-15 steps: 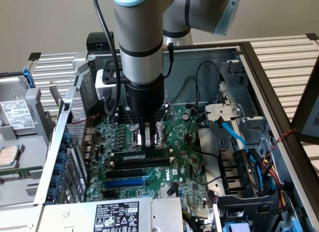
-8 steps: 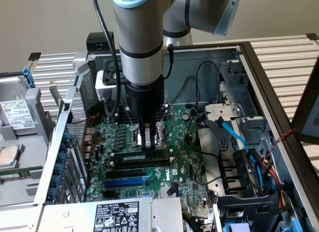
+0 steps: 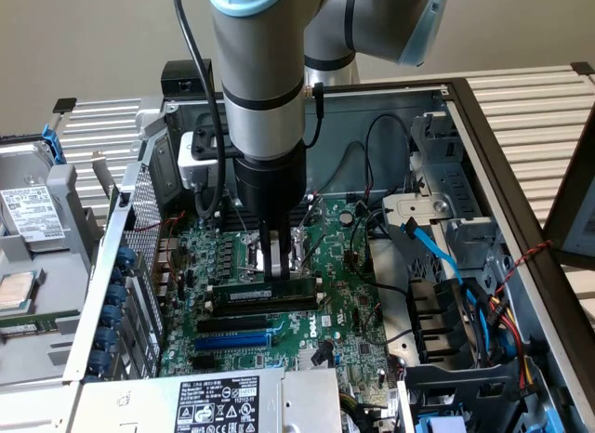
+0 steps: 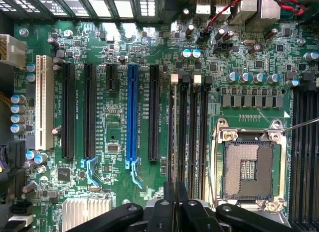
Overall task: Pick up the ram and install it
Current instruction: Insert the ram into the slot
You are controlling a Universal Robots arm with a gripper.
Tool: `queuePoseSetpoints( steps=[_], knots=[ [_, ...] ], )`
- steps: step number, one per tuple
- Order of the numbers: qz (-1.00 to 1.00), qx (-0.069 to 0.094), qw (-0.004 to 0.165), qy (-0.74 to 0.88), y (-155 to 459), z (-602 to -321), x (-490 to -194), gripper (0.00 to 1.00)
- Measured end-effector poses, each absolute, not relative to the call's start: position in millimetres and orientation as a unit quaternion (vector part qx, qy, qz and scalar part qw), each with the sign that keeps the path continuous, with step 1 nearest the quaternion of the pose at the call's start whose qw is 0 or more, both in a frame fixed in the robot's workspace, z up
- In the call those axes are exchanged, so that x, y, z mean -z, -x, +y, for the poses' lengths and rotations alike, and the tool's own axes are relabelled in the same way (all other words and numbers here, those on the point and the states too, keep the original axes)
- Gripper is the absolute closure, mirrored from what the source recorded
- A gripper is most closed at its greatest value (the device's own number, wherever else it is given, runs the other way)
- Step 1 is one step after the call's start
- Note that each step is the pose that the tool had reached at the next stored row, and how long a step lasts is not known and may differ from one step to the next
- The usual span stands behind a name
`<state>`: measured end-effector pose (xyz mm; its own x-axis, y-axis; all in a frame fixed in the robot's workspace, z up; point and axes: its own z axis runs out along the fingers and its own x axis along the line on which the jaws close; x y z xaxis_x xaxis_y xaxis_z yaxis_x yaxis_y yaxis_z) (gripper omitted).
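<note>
The ram (image 3: 265, 295) is a long dark stick standing on its long edge, level, over the black memory slots (image 3: 244, 319) of the green motherboard (image 3: 349, 312). My gripper (image 3: 272, 268) comes straight down onto the middle of its top edge and is shut on it. In the wrist view the ram (image 4: 175, 142) shows edge-on as a thin dark line running away from my gripper (image 4: 175, 201), lined up with the memory slots (image 4: 192, 132) and their white end clips (image 4: 174, 78). I cannot tell whether the ram is seated in a slot.
The open CPU socket (image 4: 249, 165) lies right beside the memory slots. A blue expansion slot (image 4: 132, 112) and a white slot (image 4: 44, 102) lie on the other side. Blue and black cables (image 3: 437, 256) and a drive cage (image 3: 446, 210) crowd the exterior view's right.
</note>
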<state>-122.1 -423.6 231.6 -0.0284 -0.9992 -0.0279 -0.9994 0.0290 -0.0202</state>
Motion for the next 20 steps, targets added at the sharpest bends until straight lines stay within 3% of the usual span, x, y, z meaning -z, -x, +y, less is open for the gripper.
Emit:
queuePoseSetpoints(
  steps=[20],
  knots=[
    [0.716,-0.011,0.013,0.698,122.1,-424.2,-229.9,0.87]
  ],
)
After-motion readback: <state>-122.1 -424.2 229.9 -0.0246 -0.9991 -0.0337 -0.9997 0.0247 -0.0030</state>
